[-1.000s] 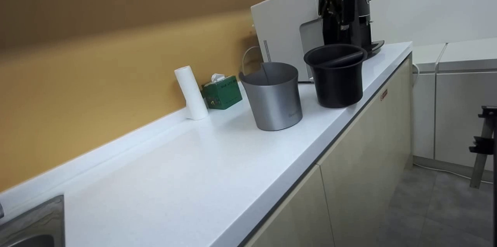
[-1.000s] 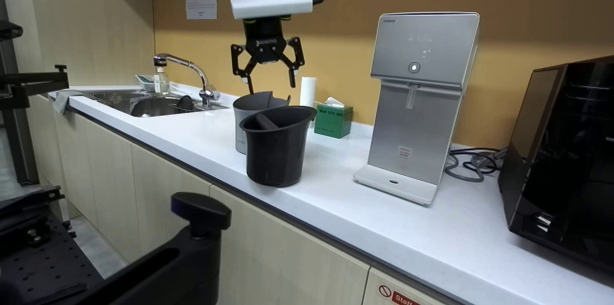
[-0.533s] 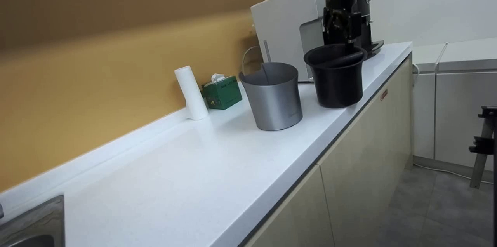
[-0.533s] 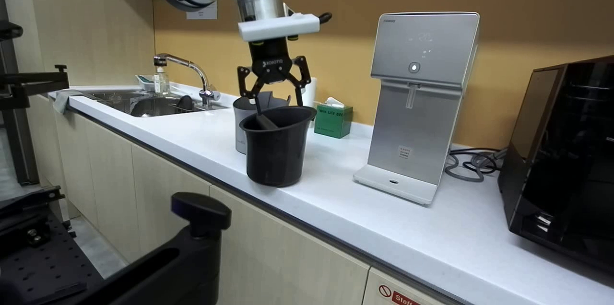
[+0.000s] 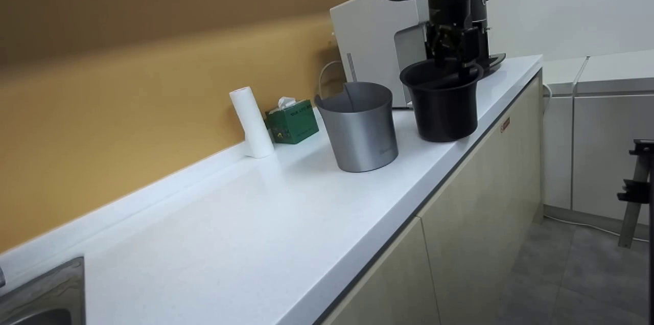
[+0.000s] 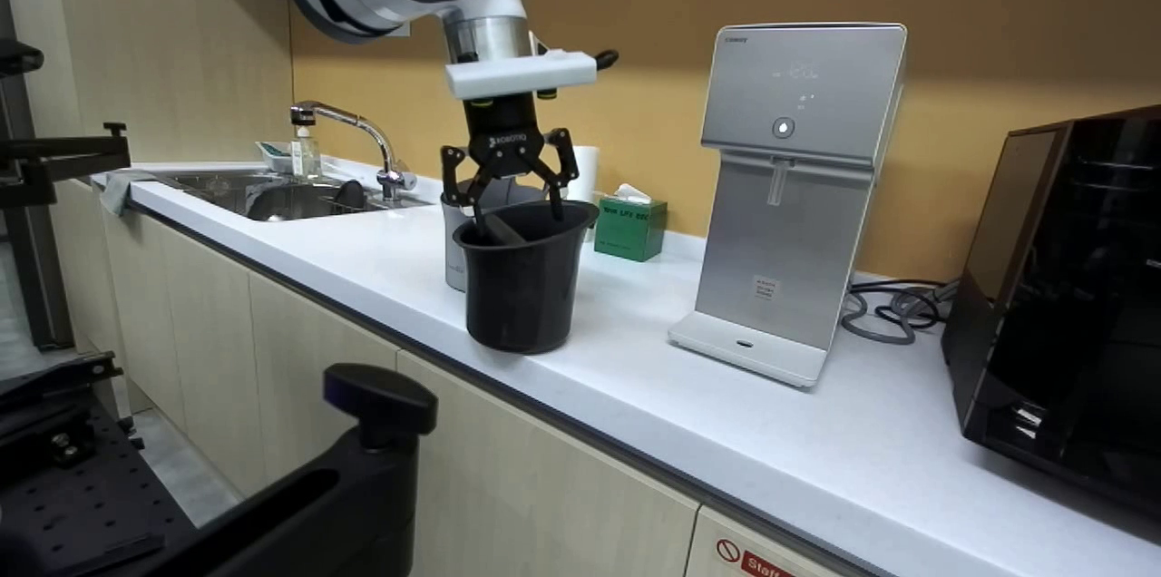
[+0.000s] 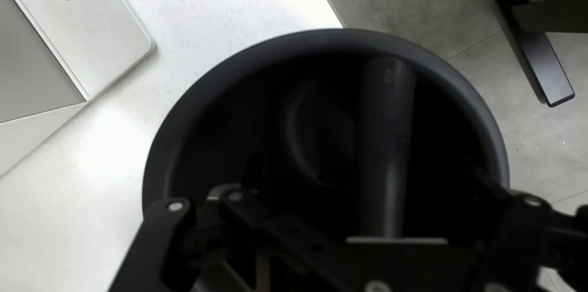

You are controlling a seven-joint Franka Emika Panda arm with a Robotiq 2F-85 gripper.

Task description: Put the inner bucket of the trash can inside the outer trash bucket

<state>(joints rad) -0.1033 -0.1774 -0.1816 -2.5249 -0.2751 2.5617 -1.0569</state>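
while the gripper point(image 6: 517, 214), jaws parted, straddles the crossbar point(image 7: 386, 145) in the inner bucket point(image 6: 521, 300), that bar seems best to pinch; the bucket, likely light, stiff and slick, stands on the tabletop point(image 5: 230, 243) near the outer trash bucket point(image 5: 363, 136).

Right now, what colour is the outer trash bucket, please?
The outer trash bucket is silvery grey, best seen unobstructed in an exterior view.

Bright light nearly bleaches the white counter point(image 5: 230, 233) before me, while shadow browns the top of the yellow wall point(image 5: 153, 90), a pale sheen runs down the outer trash bucket point(image 5: 364, 138), and the inside of the inner bucket point(image 7: 317, 140) sinks to near-black.
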